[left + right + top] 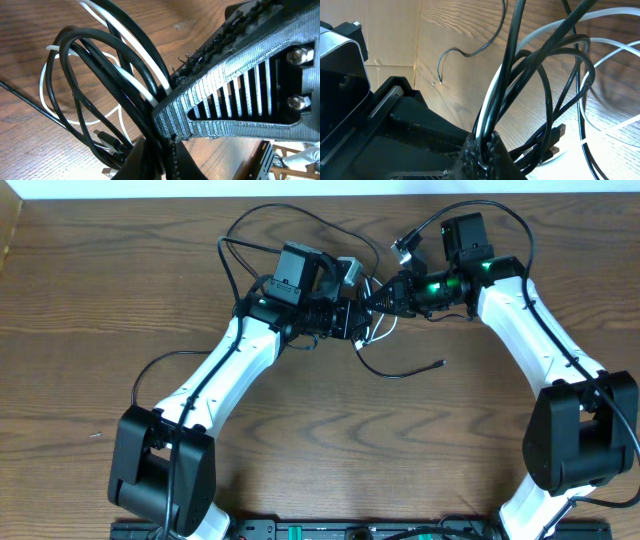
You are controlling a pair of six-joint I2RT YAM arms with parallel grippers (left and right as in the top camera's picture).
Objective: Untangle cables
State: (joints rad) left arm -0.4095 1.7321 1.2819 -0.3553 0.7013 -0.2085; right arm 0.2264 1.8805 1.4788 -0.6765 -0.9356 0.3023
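The black cable and the white cable hang as one looped bundle between my two grippers at the table's middle back. A loose black end trails out to the right on the wood. My left gripper is shut on the bundle. In the left wrist view its jaws pinch the black loops and white strands. My right gripper is shut on the same bundle right beside it. In the right wrist view its jaws clamp the black cable and the white cable. Plug ends hang low.
Thicker black arm cables loop over the table behind both wrists. The table's far edge lies just beyond them. The right gripper's grey ribbed finger fills the right of the left wrist view. The arm bases stand at the front.
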